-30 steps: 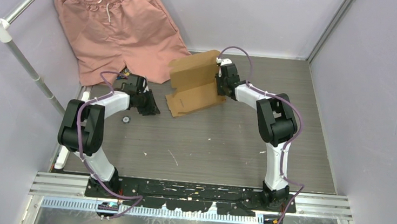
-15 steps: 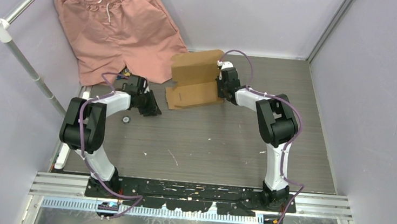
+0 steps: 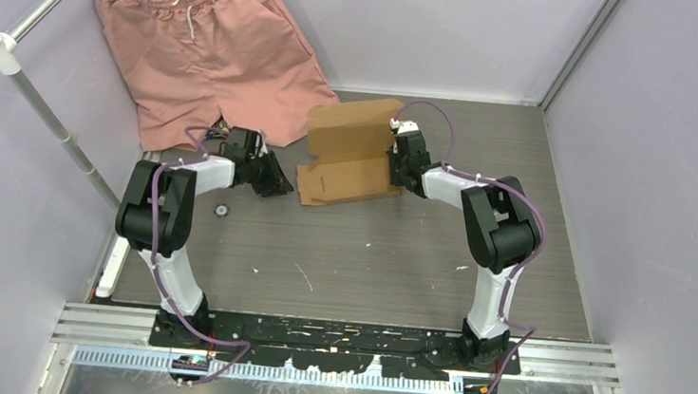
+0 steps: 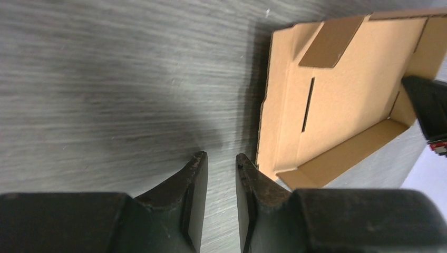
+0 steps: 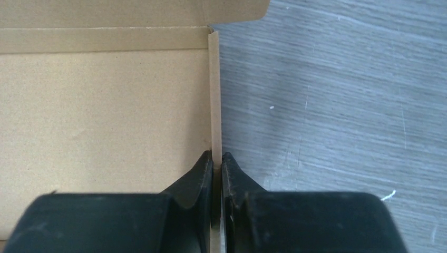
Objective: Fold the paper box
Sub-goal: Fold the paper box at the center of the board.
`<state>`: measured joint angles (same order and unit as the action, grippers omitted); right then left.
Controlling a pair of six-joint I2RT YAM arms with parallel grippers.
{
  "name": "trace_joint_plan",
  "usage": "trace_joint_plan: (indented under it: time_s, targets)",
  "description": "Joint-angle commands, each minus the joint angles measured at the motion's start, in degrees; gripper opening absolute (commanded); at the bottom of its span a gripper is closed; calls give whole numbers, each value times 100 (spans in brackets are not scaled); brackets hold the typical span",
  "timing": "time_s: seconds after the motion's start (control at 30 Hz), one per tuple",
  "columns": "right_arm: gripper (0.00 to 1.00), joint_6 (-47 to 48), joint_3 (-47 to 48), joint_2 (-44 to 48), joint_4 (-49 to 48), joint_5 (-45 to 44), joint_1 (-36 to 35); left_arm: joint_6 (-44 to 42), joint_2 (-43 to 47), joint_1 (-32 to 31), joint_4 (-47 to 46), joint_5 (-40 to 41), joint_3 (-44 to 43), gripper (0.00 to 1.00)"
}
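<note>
The paper box (image 3: 349,154) is brown cardboard, partly folded, lying at the back middle of the table with its rear panel standing up. My right gripper (image 3: 395,168) is at its right side. In the right wrist view the right gripper (image 5: 216,155) is shut on the thin upright side wall of the paper box (image 5: 105,116). My left gripper (image 3: 279,186) rests low on the table just left of the box. In the left wrist view the left gripper (image 4: 221,158) stands narrowly open with only bare table between its fingers, and the paper box (image 4: 337,105) begins right beside its right fingertip.
Salmon-pink shorts (image 3: 206,42) hang on a green hanger at the back left, their hem close behind the left arm. A white pole (image 3: 39,103) slants along the left side. A small dark round part (image 3: 221,210) lies near the left arm. Walls enclose the table.
The right gripper has closed on the box's side wall and drawn the box a little to the right. The left gripper has slid right, up to the box's left edge.
</note>
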<state>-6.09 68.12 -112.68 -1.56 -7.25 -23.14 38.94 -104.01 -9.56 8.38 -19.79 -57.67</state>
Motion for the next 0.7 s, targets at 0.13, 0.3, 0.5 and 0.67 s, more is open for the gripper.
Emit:
trace_joint_plan:
  time_s: [0.13, 0.3, 0.5, 0.67]
  targets:
    - [14, -222, -141, 409, -3, -130, -57, 181, -623, 42, -95, 37, 31, 24]
    - [14, -226, -109, 414, 45, -121, -67, 170, -688, 37, -196, 15, 114, 16]
    - [14, -259, -71, 358, 68, -102, -85, 202, -787, 37, -423, -95, 228, 4]
    - [13, -278, -93, 359, 42, -95, -106, 206, -955, -27, -607, -199, 166, 3]
